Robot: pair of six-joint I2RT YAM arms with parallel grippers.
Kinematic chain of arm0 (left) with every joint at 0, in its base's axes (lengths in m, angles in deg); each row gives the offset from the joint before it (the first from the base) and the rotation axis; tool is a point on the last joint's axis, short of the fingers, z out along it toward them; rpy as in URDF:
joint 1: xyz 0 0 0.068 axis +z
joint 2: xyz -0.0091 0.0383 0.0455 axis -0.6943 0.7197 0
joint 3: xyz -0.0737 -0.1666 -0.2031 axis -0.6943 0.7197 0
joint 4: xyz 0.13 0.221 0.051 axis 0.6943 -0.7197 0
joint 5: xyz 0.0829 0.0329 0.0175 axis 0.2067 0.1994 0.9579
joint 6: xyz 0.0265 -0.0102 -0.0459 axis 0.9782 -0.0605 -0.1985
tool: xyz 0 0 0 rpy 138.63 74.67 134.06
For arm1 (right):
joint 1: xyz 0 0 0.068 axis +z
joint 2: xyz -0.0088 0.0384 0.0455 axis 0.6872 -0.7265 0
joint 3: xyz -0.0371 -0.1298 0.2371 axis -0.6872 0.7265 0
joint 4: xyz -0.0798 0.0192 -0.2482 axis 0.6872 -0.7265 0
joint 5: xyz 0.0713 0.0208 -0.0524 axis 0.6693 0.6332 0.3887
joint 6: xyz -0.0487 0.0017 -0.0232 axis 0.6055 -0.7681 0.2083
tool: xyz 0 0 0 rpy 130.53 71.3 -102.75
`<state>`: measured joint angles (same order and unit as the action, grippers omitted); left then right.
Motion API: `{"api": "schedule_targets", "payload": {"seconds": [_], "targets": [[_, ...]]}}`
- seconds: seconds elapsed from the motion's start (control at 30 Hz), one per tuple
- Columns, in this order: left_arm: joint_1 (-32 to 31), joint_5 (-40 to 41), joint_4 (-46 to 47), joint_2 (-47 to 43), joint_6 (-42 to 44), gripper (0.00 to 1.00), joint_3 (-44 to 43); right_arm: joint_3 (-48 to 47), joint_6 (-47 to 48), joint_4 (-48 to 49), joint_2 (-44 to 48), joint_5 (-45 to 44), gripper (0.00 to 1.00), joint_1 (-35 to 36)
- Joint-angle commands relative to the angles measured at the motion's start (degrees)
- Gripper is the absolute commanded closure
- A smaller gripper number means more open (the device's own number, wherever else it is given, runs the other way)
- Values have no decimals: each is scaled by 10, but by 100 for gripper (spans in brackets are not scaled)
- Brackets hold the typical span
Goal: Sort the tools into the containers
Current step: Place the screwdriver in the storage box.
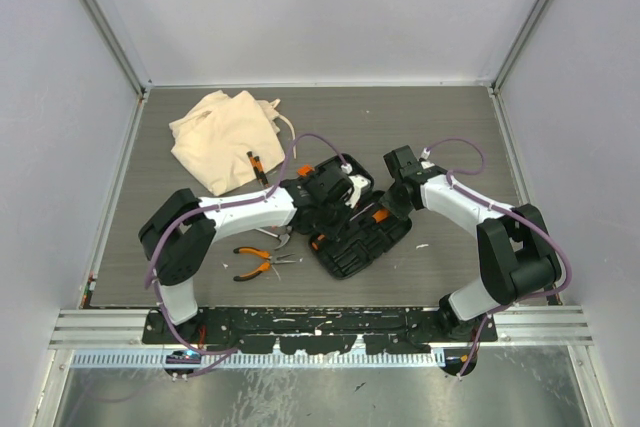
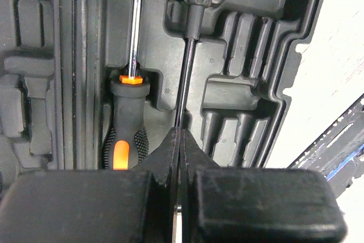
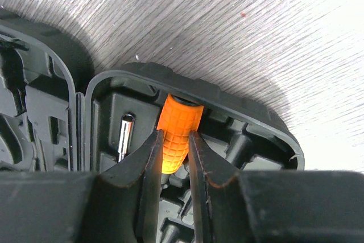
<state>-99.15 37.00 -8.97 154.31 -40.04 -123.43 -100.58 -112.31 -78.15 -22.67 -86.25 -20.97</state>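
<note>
Pliers [image 1: 256, 264] left of open case [image 1: 348, 255], cloth bag [image 1: 215, 142] behind

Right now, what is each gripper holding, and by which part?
Left gripper pinches a thin screwdriver by its shaft; right gripper grips an orange ribbed handle by its sides.

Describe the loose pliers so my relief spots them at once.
Find the open black tool case mid-table. Just left of it, on bare tabletop, lie the pliers. Their orange-and-black handles splay apart, and unlike the seated screwdriver they sit outside the case.
</note>
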Motion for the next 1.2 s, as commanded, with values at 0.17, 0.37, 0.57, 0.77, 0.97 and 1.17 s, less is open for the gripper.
{"api": "schedule_targets", "payload": {"seconds": [0.17, 0.37, 0.57, 0.77, 0.97, 1.17], "targets": [[-3, -12, 5, 3, 7, 100, -19, 21, 1, -2, -9, 6, 76, 4], [-3, -18, 4, 14, 7, 100, -13, 21, 1, -1, -9, 7, 77, 4], [-10, -11, 5, 28, 8, 100, -1, 24, 1, 0, -7, 9, 78, 3], [-12, 16, -16, 39, 8, 100, -1, 25, 2, 0, -6, 10, 79, 4], [-14, 40, -43, 50, 8, 100, -7, 28, 1, -1, -8, 10, 79, 3], [-18, 50, -42, 60, 1, 100, 16, 28, 2, 0, -10, 10, 80, 3]]}}
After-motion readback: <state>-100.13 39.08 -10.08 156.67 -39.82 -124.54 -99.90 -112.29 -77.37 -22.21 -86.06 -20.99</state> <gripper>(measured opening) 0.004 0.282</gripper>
